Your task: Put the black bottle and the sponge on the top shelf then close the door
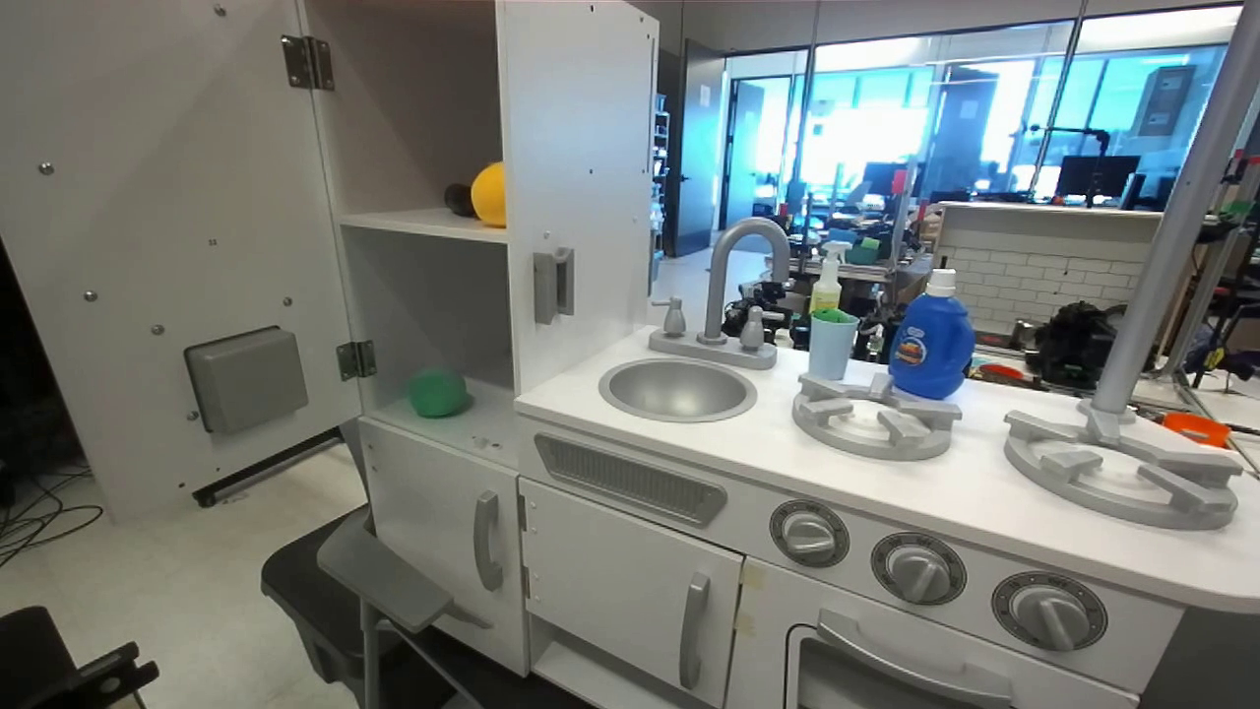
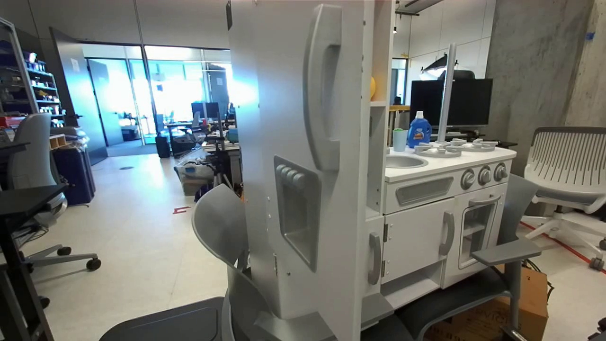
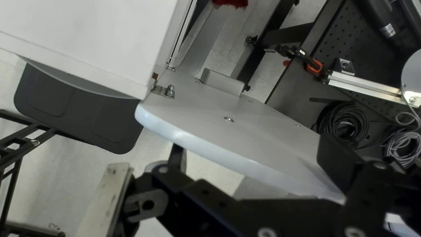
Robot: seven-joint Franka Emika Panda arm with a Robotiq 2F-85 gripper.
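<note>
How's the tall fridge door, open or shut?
Open: in an exterior view, the door is swung out on its hinges, with the sponge visible on the top shelf.

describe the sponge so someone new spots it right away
Beside the sink stands a tall white cabinet, its tall door swung open. Inside, look on the top shelf, above the green ball. The sponge is the rounded piece there; its bright yellow sets it apart from the black bottle beside it.
</note>
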